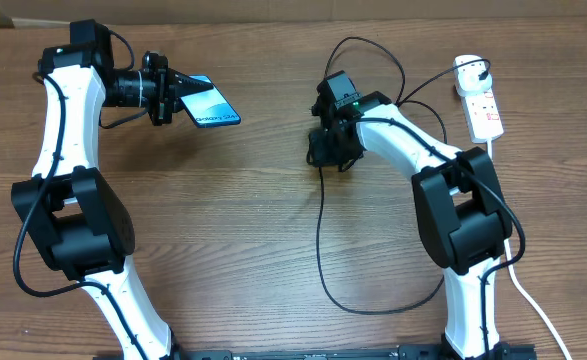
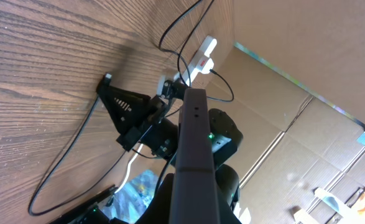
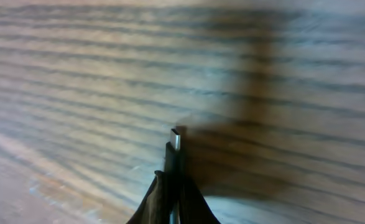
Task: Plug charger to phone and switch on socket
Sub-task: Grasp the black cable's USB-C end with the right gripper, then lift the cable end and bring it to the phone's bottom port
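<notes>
My left gripper (image 1: 178, 92) is shut on the phone (image 1: 213, 104) and holds it tilted above the table at the far left, with the blue screen facing up. In the left wrist view the phone (image 2: 194, 140) shows edge-on as a dark slab. My right gripper (image 1: 326, 152) is shut on the charger's black connector tip (image 3: 175, 142), which sticks out beyond the fingers (image 3: 173, 190) just above the wood. The charger's black cable (image 1: 320, 240) loops across the table to a white adapter (image 1: 470, 70) plugged into the socket (image 1: 484, 108), a white power strip at the far right.
The power strip's thick white cord (image 1: 529, 300) runs down the right edge. The left wrist view shows the right gripper (image 2: 129, 112), the cable loops, the strip (image 2: 201, 56) and cardboard walls (image 2: 294, 43) behind the table.
</notes>
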{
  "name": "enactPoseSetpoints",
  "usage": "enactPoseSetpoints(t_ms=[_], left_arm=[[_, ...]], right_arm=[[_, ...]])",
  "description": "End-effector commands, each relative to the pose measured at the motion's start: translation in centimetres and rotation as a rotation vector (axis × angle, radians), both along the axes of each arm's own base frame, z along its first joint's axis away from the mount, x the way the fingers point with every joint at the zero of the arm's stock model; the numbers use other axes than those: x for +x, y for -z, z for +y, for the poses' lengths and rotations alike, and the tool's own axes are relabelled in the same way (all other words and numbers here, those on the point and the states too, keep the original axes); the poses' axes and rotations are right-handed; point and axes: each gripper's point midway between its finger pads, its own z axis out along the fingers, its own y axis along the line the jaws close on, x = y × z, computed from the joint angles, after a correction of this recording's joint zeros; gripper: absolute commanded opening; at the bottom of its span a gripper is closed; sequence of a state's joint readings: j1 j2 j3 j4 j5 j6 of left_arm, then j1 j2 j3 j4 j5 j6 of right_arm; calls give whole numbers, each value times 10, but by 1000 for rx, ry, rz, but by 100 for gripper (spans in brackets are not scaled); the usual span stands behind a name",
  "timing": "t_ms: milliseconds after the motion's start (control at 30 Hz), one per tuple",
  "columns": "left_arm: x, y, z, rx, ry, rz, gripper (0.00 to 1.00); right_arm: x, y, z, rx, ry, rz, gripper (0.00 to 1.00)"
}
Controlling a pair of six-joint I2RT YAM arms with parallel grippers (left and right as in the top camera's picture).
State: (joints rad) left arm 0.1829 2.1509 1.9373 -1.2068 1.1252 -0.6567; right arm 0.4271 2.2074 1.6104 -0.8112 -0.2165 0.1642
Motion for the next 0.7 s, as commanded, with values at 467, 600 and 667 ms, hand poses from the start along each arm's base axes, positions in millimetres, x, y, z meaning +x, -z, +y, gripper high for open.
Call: enactPoseSetpoints(t_ms=[467,600,667], left_arm=[[3,-8,-7,-6,27,-57,4],[6,-9,-7,8,56,-138,4],[6,-10,-7,9,68,-168,4]], right_arm=[[-51,-141,36,614,-147,131,4],[-67,-171,41,707,-174,160,4],[-74,-186,44,760,-194,171,4]])
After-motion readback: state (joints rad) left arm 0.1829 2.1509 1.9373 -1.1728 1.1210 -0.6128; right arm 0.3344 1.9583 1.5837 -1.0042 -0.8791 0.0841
